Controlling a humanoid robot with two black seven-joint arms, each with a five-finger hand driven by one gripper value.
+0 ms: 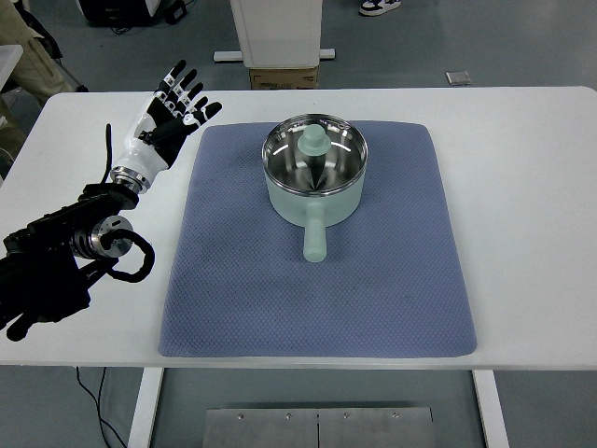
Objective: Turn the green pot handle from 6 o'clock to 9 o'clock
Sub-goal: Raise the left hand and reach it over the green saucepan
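A pale green pot (314, 170) with a steel inside stands on the blue-grey mat (317, 280), toward its far middle. Its green handle (315, 235) points straight toward me, at 6 o'clock. My left hand (173, 110) is raised over the white table to the left of the mat, fingers spread, holding nothing. It is well apart from the pot. My right arm does not show.
The white table (532, 205) carries only the mat and pot. A white stand with a cardboard box (283, 77) is on the floor behind the table. A person's shoe (380, 7) shows at the top edge.
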